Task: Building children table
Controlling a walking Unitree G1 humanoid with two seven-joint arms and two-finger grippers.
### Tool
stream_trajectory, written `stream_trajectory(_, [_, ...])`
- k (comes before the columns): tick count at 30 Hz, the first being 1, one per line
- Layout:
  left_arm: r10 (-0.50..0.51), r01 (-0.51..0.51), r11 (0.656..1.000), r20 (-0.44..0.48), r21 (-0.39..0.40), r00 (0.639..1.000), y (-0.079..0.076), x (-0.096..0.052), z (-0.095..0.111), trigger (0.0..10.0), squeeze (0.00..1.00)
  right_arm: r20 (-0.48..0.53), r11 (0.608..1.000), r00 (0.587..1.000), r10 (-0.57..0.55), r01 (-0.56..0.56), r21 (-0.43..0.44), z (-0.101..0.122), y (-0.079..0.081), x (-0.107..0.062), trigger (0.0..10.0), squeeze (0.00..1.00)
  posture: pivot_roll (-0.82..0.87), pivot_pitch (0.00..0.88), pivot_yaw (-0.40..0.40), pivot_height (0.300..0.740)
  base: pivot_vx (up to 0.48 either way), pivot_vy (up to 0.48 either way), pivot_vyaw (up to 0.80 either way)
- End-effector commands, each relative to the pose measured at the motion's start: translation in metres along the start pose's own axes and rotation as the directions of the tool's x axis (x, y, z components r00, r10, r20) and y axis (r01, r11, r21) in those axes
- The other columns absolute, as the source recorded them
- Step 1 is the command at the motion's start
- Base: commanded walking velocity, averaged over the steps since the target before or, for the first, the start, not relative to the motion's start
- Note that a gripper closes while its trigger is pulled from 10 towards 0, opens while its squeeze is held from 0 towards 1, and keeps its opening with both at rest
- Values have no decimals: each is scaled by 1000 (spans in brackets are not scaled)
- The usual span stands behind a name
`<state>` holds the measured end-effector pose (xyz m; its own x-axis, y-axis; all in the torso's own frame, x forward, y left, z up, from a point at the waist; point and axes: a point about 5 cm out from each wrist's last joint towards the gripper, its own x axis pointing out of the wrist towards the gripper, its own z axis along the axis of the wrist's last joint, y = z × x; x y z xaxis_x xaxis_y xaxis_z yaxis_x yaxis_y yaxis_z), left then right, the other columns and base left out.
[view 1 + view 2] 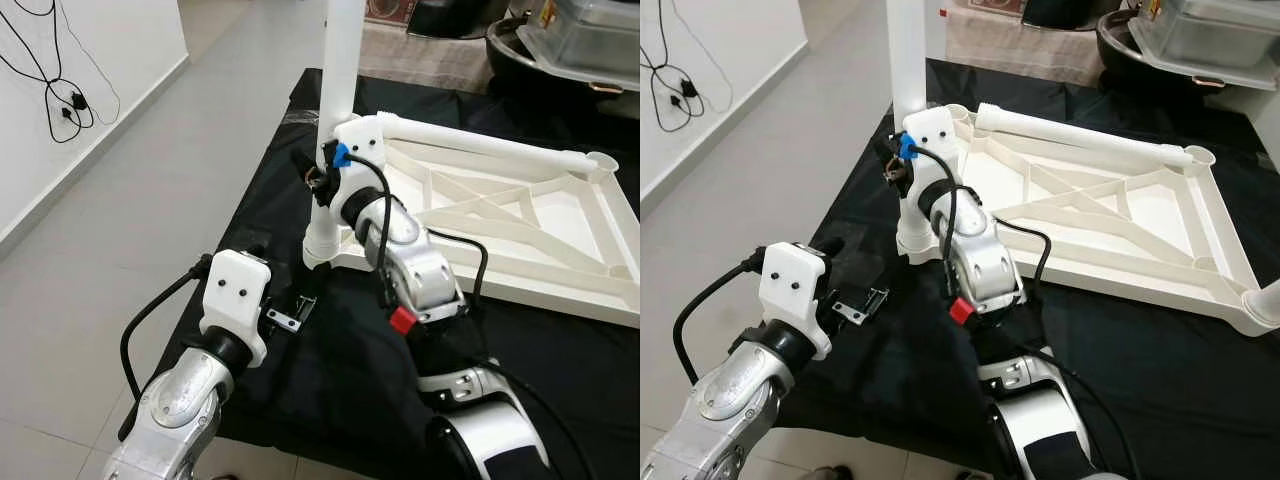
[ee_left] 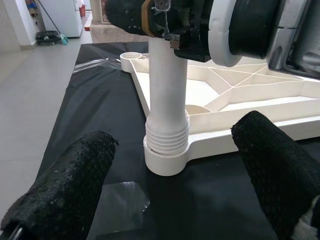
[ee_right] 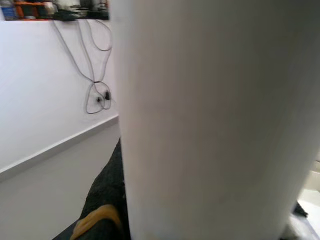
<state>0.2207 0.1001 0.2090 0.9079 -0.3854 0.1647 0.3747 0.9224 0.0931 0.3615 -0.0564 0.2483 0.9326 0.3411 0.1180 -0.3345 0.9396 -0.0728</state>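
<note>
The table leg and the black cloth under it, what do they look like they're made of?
The table leg looks like moulded white plastic: smooth, matt, with threads at its base. The black cloth seems a thin woven fabric, dull and creased, though the exact fibre can't be told.

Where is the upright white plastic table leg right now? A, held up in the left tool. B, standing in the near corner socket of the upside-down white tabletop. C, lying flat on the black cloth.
B: the upright white plastic table leg stands threaded into the corner socket of the upside-down white tabletop, with the right tool around it.
</note>
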Motion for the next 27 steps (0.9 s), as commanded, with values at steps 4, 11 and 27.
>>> stream_trajectory(4, [4,-4,1000,-9,13,1000,2,0,-3,10000,0,-329,957,900,-285,284,-52,-75,-29,-22,10000,0,108,199,-86,740,0,0,0])
stream_trajectory(11, [5,-5,1000,-7,21,1000,4,1,-3,10000,0,-320,867,819,-476,499,-14,-73,-20,-34,10000,0,113,189,-82,740,0,0,0])
stream_trajectory(27, [-4,4,1000,-10,29,1000,5,0,-4,10000,0,-356,571,507,-785,815,-99,-75,-7,-57,10000,0,123,185,-79,740,0,0,0])
